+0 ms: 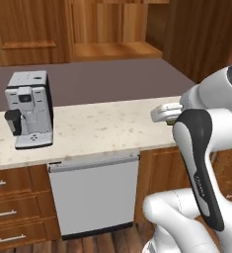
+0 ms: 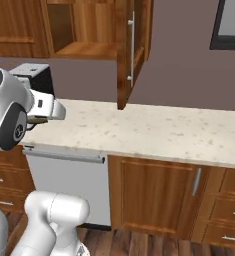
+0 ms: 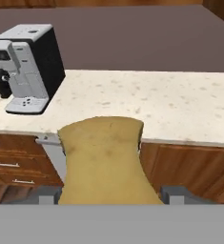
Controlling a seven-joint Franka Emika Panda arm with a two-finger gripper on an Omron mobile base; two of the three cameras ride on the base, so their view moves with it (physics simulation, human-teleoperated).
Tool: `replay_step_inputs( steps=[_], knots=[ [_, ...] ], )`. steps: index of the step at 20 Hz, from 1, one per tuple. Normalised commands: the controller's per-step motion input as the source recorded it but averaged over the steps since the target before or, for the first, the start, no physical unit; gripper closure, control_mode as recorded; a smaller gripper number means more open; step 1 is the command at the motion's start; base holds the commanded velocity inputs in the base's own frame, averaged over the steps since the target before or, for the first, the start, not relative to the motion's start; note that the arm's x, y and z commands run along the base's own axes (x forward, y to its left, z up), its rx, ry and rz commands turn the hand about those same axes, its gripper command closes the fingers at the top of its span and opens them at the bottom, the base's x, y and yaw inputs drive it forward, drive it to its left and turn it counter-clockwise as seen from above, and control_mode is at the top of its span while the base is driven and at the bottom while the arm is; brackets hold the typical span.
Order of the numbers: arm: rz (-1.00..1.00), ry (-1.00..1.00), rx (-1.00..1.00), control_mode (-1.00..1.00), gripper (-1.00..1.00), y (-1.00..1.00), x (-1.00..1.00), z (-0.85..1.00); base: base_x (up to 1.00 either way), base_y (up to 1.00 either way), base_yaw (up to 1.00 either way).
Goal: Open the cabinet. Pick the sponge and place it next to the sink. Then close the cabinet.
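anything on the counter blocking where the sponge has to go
Nothing visible does. The sponge sits between the jaws, above the counter. The coffee machine stands far off to one side; no sink is in view.

A kitchen: speckled countertop (image 1: 102, 128), coffee machine (image 1: 29, 109), dishwasher (image 1: 95, 195), wooden drawers (image 1: 14, 212).

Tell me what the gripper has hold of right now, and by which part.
The flat yellowish-olive sponge, clamped across its near end between the two fingers of the gripper; its far end sticks out forward.

Yellowish-olive sponge (image 3: 106, 162) noted; reddish-brown cabinet (image 2: 126, 50); cream speckled counter (image 2: 159, 130); beside it, silver-and-black coffee machine (image 1: 31, 108).
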Motion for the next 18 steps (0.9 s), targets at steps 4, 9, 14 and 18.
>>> replay_step_inputs(
  steps=[4, 9, 14, 18],
  knots=[
    [0.00, 0.00, 0.00, 1.00, 1.00, 0.00, 0.00, 0.00, -0.87, -0.09, -0.11],
    [0.00, 0.00, 0.00, 1.00, 1.00, 0.00, 0.00, 0.00, -0.70, -0.50, -0.43],
    [0.00, 0.00, 0.00, 1.00, 1.00, 0.00, 0.00, 0.00, -0.29, -0.68, -0.82],
    [0.00, 0.00, 0.00, 1.00, 1.00, 0.00, 0.00, 0.00, 0.00, -0.56, -0.96]
  ],
)
